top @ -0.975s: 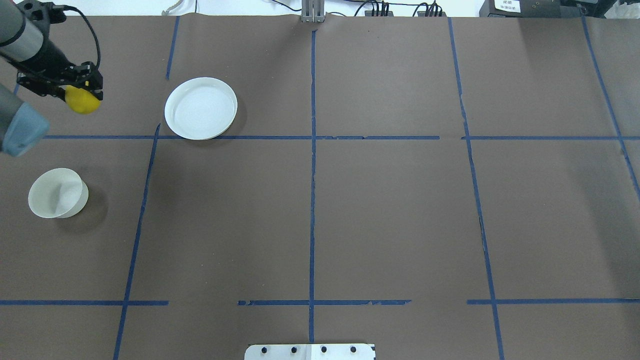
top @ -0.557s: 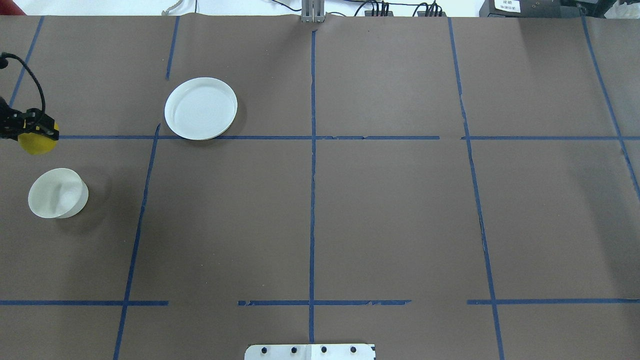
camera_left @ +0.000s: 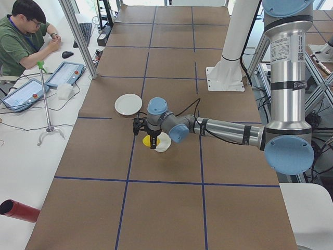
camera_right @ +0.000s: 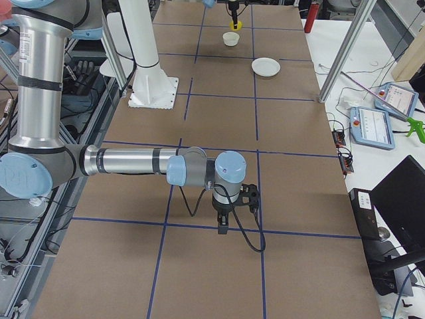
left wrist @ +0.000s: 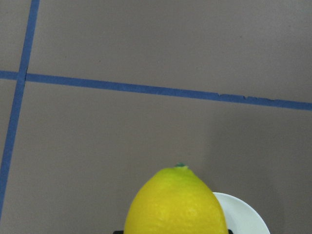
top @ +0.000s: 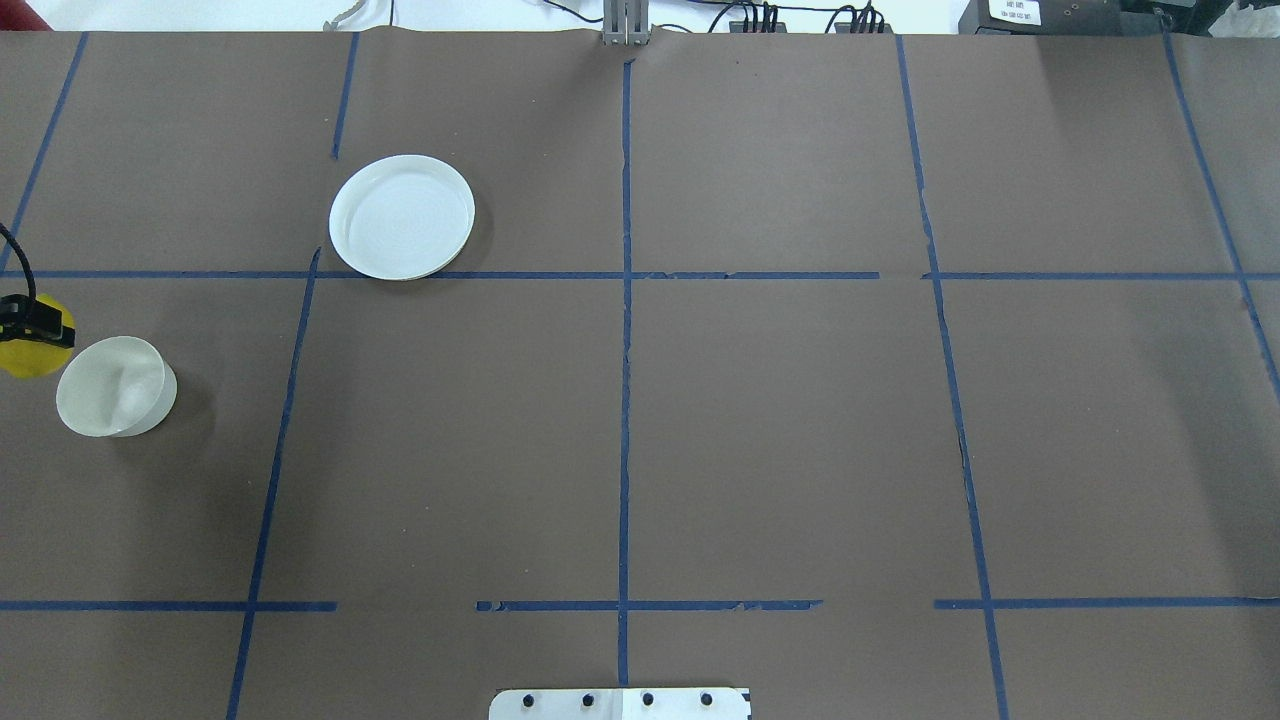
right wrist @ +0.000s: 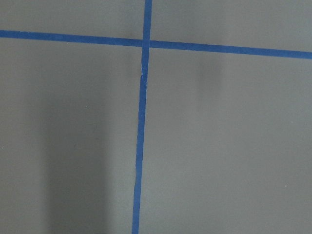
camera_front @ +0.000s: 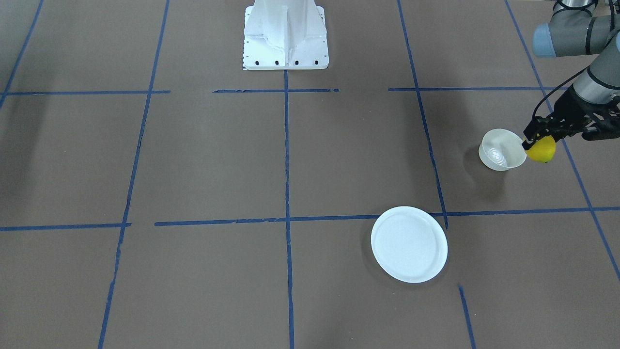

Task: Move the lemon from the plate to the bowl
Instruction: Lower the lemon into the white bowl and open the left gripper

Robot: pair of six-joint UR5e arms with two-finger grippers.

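My left gripper (camera_front: 536, 142) is shut on the yellow lemon (camera_front: 541, 149) and holds it above the table, just beside the small off-white bowl (camera_front: 501, 150), on the bowl's outer side. In the overhead view the lemon (top: 22, 355) is at the left edge, up-left of the bowl (top: 112, 386). The left wrist view shows the lemon (left wrist: 175, 202) close up with the bowl's rim (left wrist: 243, 214) under it to the right. The flat white plate (top: 402, 216) lies bare further along the table. My right gripper (camera_right: 222, 226) hangs low over bare table far from them; I cannot tell whether it is open or shut.
The white robot base (camera_front: 286, 36) stands at the table's edge. Blue tape lines cross the brown table cover. An operator (camera_left: 26, 36) sits at a side desk with tablets, and a metal stand (camera_left: 47, 99) is nearby.
My left gripper has carried the lemon from near the plate's row toward the robot's side, down to beside the bowl. The plate and bowl have not moved.
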